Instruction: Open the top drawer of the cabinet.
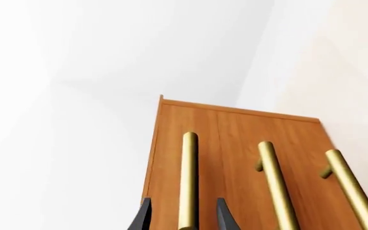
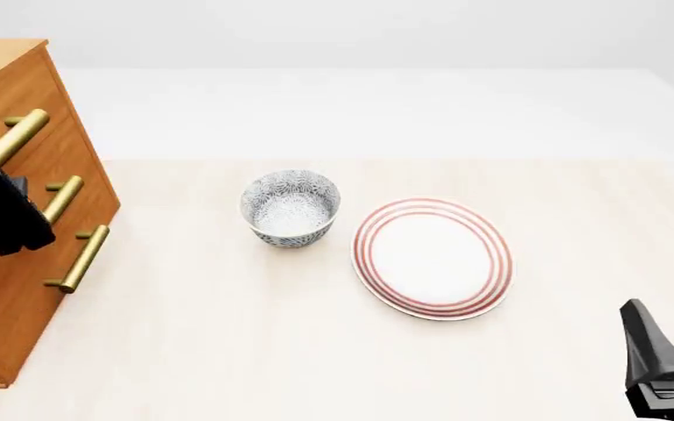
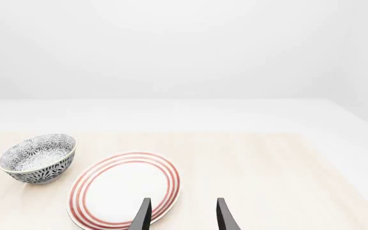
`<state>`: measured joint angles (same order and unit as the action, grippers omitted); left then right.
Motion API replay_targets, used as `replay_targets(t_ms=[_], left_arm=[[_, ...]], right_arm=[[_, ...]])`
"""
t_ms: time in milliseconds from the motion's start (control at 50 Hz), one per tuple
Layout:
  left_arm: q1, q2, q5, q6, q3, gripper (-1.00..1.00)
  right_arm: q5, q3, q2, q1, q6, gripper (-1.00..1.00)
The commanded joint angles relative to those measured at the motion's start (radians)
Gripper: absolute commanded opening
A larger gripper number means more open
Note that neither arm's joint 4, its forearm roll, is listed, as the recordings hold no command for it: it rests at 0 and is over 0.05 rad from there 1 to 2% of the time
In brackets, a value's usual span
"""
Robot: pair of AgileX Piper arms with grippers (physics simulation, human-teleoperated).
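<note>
Left wrist view showed the left gripper (image 1: 184,218) with jaws apart straddling the top drawer (image 1: 190,143)'s brass handle (image 1: 189,182); closing squarely before pulling straight seemed wise, while the right gripper (image 3: 184,215) sat apart, idle.

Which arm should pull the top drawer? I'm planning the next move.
Left. The left gripper already has its open fingers either side of the top drawer's handle on the cabinet. The right gripper sits far off, near the plate.
</note>
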<state>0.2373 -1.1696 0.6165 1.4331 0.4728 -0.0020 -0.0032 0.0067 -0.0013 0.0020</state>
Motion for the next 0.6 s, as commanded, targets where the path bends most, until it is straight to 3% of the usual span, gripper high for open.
replay_targets(t_ms=[20, 420, 440, 600], left_arm=[[0.026, -0.075, 0.050, 0.009, 0.017, 1.00], [0.052, -0.136, 0.122, 0.014, 0.008, 1.00], [0.047, -0.132, 0.124, 0.012, 0.005, -1.00], [0.035, -0.108, 0.123, 0.023, -0.014, -1.00]], right_arm=[[0.000, 0.000, 0.000, 0.000, 0.000, 1.00], [0.000, 0.000, 0.000, 0.000, 0.000, 1.00], [0.000, 0.000, 0.000, 0.000, 0.000, 1.00], [0.000, 0.000, 0.000, 0.000, 0.000, 1.00]])
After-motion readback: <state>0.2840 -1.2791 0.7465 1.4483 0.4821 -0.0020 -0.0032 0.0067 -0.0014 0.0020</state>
